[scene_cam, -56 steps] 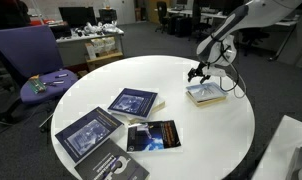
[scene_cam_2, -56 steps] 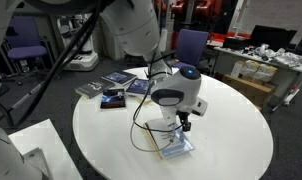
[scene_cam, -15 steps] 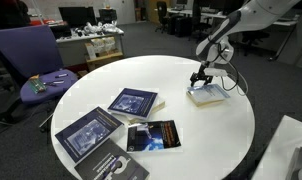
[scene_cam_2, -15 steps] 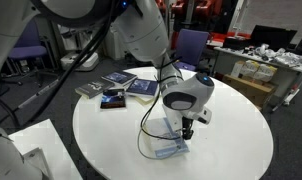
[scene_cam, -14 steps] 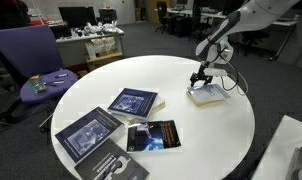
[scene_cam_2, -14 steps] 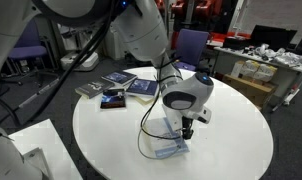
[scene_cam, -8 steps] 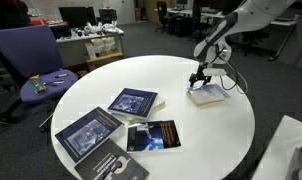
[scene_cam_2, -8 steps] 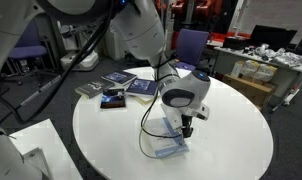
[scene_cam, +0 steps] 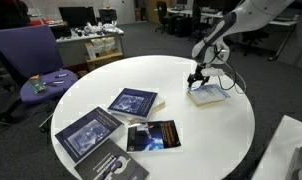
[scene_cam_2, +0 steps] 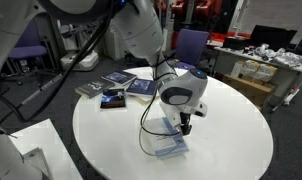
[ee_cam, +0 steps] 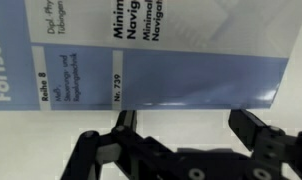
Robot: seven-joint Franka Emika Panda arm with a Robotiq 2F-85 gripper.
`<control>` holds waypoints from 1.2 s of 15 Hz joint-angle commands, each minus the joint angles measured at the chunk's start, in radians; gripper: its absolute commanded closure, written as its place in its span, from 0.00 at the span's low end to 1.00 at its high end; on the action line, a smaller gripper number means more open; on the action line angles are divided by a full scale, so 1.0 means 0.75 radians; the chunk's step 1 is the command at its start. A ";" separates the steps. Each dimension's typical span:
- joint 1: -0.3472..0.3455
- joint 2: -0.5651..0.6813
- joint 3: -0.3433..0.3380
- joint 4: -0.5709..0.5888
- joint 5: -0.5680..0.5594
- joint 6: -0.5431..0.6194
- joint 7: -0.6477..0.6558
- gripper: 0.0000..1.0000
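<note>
A pale blue booklet (scene_cam: 206, 95) lies on the round white table (scene_cam: 191, 140), on the side away from the other books. My gripper (scene_cam: 198, 78) hangs just above the booklet's edge, open, with nothing between its fingers. In the wrist view the booklet's blue cover (ee_cam: 141, 50) with white lettering fills the upper part, and the gripper (ee_cam: 186, 125) stands with its jaws wide apart over bare white tabletop just off the booklet's edge. In an exterior view the gripper (scene_cam_2: 186, 126) points down at the same booklet (scene_cam_2: 171, 142), and a black cable loops beside it.
Four dark-covered books (scene_cam: 133, 102), (scene_cam: 89, 133), (scene_cam: 152, 135) lie on the table's opposite side. A purple office chair (scene_cam: 36, 62) stands beside the table. A white box (scene_cam: 291, 150) sits off the table's edge. Desks with clutter stand behind.
The gripper has shifted slightly down at the booklet's edge over the last second; its jaws stay wide. The booklet has shifted slightly; the other books have not moved.
</note>
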 commanded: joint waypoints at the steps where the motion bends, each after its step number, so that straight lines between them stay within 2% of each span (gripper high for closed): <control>1: 0.009 -0.058 -0.002 -0.042 -0.021 0.020 -0.012 0.00; 4: -0.018 -0.116 0.028 -0.061 0.035 -0.040 0.005 0.00; 8: 0.027 -0.318 -0.002 -0.170 0.016 -0.092 0.054 0.00; 14: 0.133 -0.705 -0.057 -0.449 0.006 -0.289 0.213 0.00; 16: 0.184 -0.836 -0.077 -0.577 -0.025 -0.307 0.259 0.00; 18: 0.240 -0.965 -0.087 -0.724 -0.079 -0.255 0.313 0.00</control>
